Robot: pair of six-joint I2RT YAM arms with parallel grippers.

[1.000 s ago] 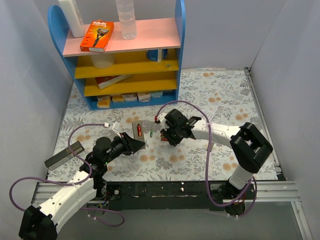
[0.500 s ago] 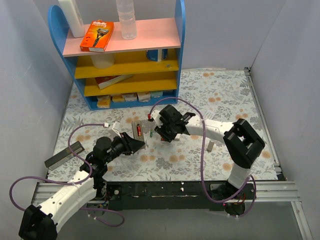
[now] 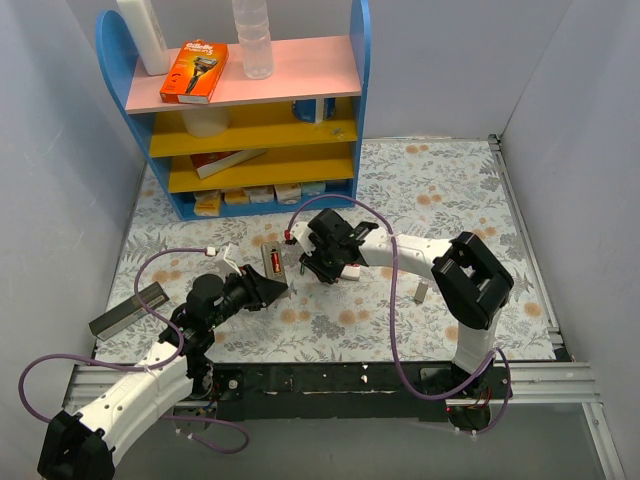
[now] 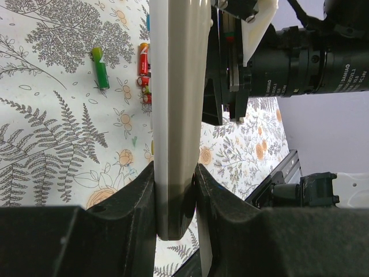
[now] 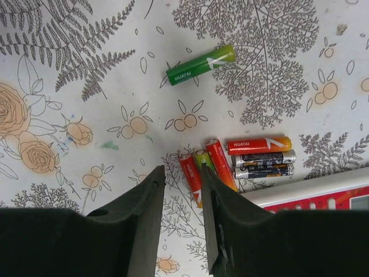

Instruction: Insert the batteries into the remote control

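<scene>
Left jaws clamped tight on the remote control (image 4: 176,86), fingers (image 4: 130,202) pressing its two broad faces near one rounded end. We see it edge-on in the left wrist view, a slim white slab held over the counter (image 3: 450,190). From above a small red piece shows on its upper face, too small for us to name. Right jaws stand apart by a narrow gap, fingers (image 5: 147,219) low over the heap of batteries (image 5: 253,156). A red battery (image 5: 187,167) lies in line with that gap; we cannot tell whether the pads touch it. Next to it lie a yellow-green cell and another red one, then one red and two dark cells side by side. A lone green battery (image 5: 200,64) lies apart from the heap. The red-and-white remote (image 5: 311,196) lies just beside the dark cells, crowding that side. In the left wrist view the held remote hides part of the heap, and the right arm's black wrist (image 4: 300,57) sits close behind it. Farther out: purple cable (image 3: 170,255), a dark grey block (image 3: 130,308) near the left wall, and the blue shelf (image 3: 355,100) with an orange pack (image 3: 195,72) and a clear bottle (image 3: 253,40) on top.
</scene>
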